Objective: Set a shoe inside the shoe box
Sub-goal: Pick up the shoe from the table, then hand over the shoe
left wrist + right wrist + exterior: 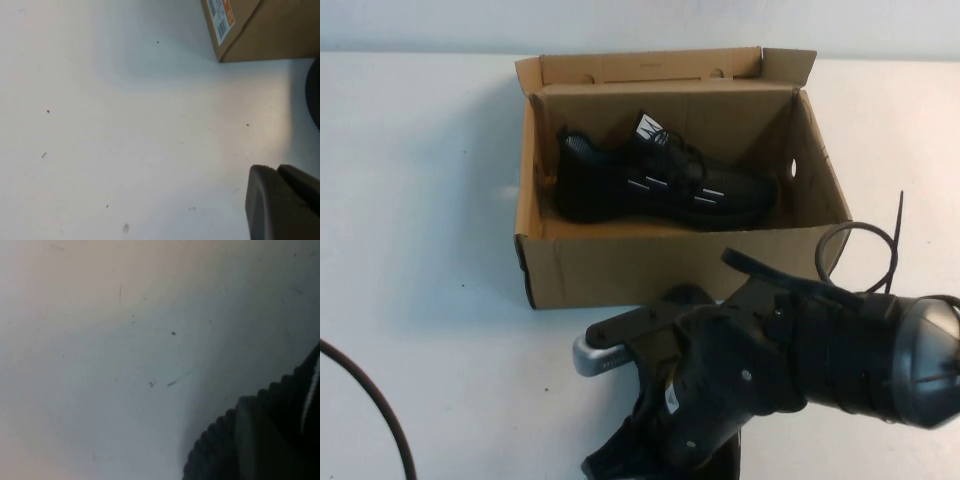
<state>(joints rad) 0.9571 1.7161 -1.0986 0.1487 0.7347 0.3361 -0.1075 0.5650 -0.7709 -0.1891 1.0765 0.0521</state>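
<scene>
The brown cardboard shoe box [620,268] stands open at the table's middle, its lid flap folded back. A black sneaker [660,182] with white dashes and a white tongue label lies on its side inside the box. A second black shoe [612,460] lies at the near edge, mostly hidden under my right arm. My right gripper [650,445] is down on this shoe. In the right wrist view one finger [260,440] lies against the shoe's ridged sole [212,452]. My left gripper [278,169] is shut and empty, well above the bare table near a box corner [260,30].
A black cable [375,400] curves across the table's near left. A thin cable loop [880,245] rises from my right arm beside the box's near right corner. White tabletop [420,200] lies left of the box.
</scene>
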